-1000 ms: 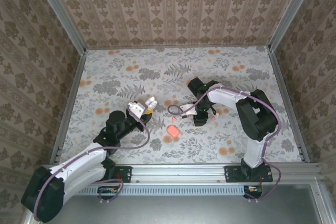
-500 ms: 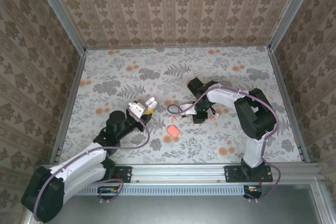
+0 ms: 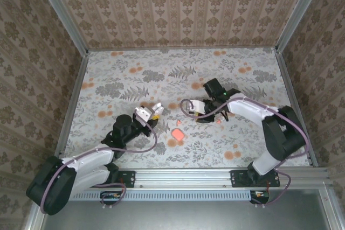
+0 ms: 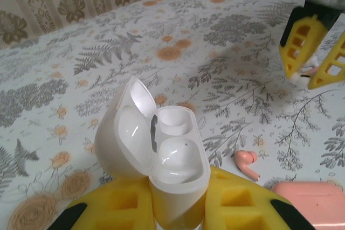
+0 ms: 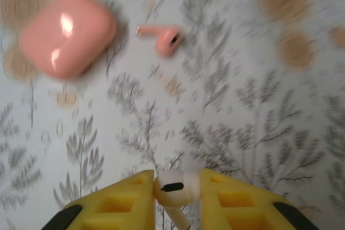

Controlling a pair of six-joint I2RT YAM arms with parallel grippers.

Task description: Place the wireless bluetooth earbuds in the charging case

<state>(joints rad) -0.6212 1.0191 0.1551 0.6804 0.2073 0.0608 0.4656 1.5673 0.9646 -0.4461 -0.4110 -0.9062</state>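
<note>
Nearest the arm bases, the left gripper (image 4: 178, 211) has its yellow jaws clamped on the base of the white charging case (image 4: 161, 149). The case is held upright, its lid hinged open to the left and both glossy wells showing. Just to its right, on the floral bench (image 3: 135, 74), lies a closed pink case (image 5: 67, 32), rounded and shiny. A pink earbud (image 5: 164, 39) lies loose near it, not touching, its stem pointing toward that case. Farther out, the right gripper (image 5: 177, 200) hangs over patterned bench, well apart from the white charging case. Its jaws are narrowed onto a white earbud (image 5: 173, 186), pinched at the head, with a dark slot facing the wrist camera and the stem trailing down between the yellow pads.
</note>
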